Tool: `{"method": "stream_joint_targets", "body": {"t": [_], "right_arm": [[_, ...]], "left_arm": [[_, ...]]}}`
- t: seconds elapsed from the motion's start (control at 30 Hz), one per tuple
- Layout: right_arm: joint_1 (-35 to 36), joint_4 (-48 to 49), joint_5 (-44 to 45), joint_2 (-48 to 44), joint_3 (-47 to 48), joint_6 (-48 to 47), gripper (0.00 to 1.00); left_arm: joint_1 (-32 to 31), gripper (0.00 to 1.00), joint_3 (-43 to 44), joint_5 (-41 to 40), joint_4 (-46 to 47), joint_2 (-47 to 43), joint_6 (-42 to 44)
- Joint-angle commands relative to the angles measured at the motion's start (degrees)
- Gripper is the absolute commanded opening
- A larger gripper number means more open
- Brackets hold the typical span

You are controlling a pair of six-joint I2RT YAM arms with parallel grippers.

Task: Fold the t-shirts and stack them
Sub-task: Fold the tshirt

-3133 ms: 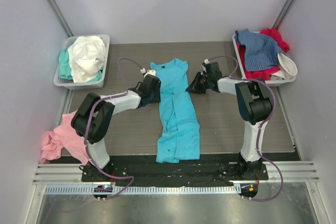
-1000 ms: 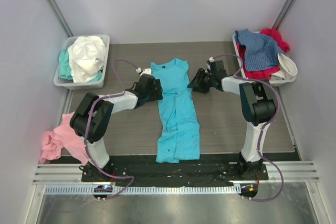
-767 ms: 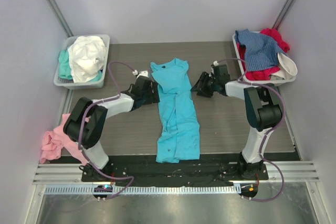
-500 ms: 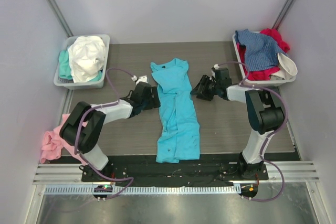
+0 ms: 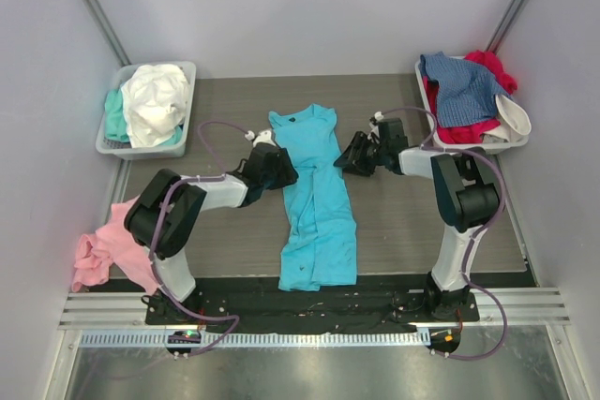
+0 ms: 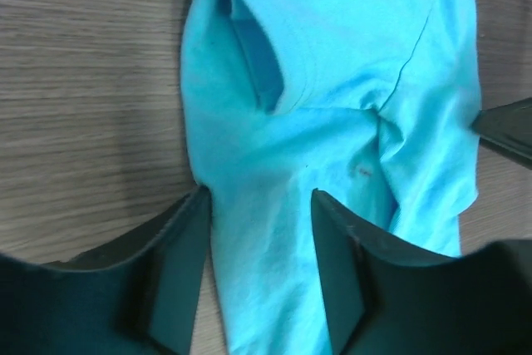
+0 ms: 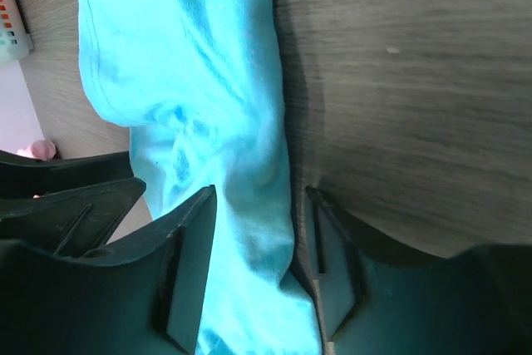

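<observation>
The turquoise tee (image 5: 317, 199) lies flat on the table (image 5: 403, 217) between the two arms, folded into a long narrow strip. Its hem is at the near edge and its round neck points to the far wall. To the tee's left, at the near edge, a pink tee (image 5: 101, 248) hangs crumpled half off the table.

About two thirds of the way up the tee, the left gripper (image 5: 286, 173) sits low at its left edge. In the left wrist view the fingers (image 6: 181, 263) are spread apart with that edge's cloth between them, just below the tucked sleeve fold; the gripper (image 6: 259, 205) is not clamped on it. The right gripper (image 5: 345, 162) sits opposite, at the tee's right edge and a little nearer the neck. In the right wrist view its fingers (image 7: 189, 263) are also spread. The tee's edge (image 7: 208, 122) runs up through the gap of the gripper (image 7: 259, 197), with bare table to the right of it. Whether either gripper's lower finger is under the cloth I cannot tell.

Far left of the tee, a grey tray (image 5: 184, 74) holds a white tee (image 5: 155, 100) heaped over a mint one (image 5: 113, 117). Far right of the tee, a second tray (image 5: 425, 98) holds a denim-blue tee (image 5: 464, 86) on top of a red one (image 5: 493, 66). A pale cloth (image 5: 514, 121) lies at that tray's near right corner.
</observation>
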Motion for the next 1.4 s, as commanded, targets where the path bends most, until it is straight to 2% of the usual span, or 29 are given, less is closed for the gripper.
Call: {"method": "stream_joint_targets", "body": {"t": [0.0,0.03,0.1,0.13,0.2,0.23,0.47,0.87,0.93,0.97,1.0,1.03,1.07,1.1,1.17,1.23,1.37], "right_arm": [[1.31,-4.75,1.78,5.26,2.50,-2.38,0.47],[1.40,-4.75,1.60,6.57,3.21,-2.47,0.33],[1.31,-4.75,1.51,7.81,5.23,-2.30,0.23],[1.40,-4.67,1.69,8.25,5.76,-2.21,0.14],[1.31,-4.67,1.95,9.66,7.43,-2.12,0.05],[1.40,-4.75,2.21,10.10,7.96,-2.03,0.01],[1.23,-3.52,3.35,14.40,13.32,-0.54,0.01],[1.31,-7.82,5.47,22.75,30.36,-0.27,0.01],[1.23,-8.97,5.91,23.72,31.87,-0.71,0.05],[1.22,-9.58,5.91,23.99,33.26,-1.15,0.10],[1.22,-9.85,5.91,24.25,33.80,-1.15,0.25],[0.96,-10.02,5.82,24.25,34.07,-1.33,0.32],[0.87,-10.29,5.82,24.17,33.98,-1.42,0.39],[0.79,-10.20,5.99,23.64,33.63,-1.42,0.46],[0.61,-10.11,6.61,21.89,31.54,-1.51,0.50],[0.43,-10.11,7.22,20.39,29.68,-1.77,0.52],[0.52,-7.14,6.44,16.00,20.92,-0.98,0.54]], "left_arm": [[-0.36,0.43,0.55,1.41,-3.62,4.76,-0.04],[-0.36,0.36,1.43,1.24,-3.80,5.64,0.23],[-0.36,0.17,2.48,0.80,-4.41,6.61,1.28],[-0.36,0.13,3.71,0.62,-4.76,7.66,1.72],[-0.27,0.01,5.90,-0.34,-6.25,8.46,3.12],[-0.01,0.00,6.61,-0.61,-6.70,9.42,3.56],[2.89,0.00,14.26,-0.96,-10.74,13.90,8.40],[10.62,0.00,29.90,1.85,-17.77,21.55,14.02],[11.85,0.01,32.36,4.81,-19.17,22.87,14.03],[12.29,0.10,32.89,4.84,-19.79,23.22,13.59],[12.64,0.17,32.81,4.84,-19.71,23.31,13.50],[12.73,0.24,32.55,4.84,-19.62,23.05,13.50],[12.74,0.45,31.85,4.84,-19.53,22.61,13.67],[12.91,0.56,31.32,4.84,-19.36,22.18,13.68],[12.91,0.72,30.01,4.84,-19.27,20.51,13.68],[12.91,0.75,28.95,4.84,-19.36,18.41,13.85],[12.91,0.76,23.08,4.66,-18.13,13.84,12.80]]}}
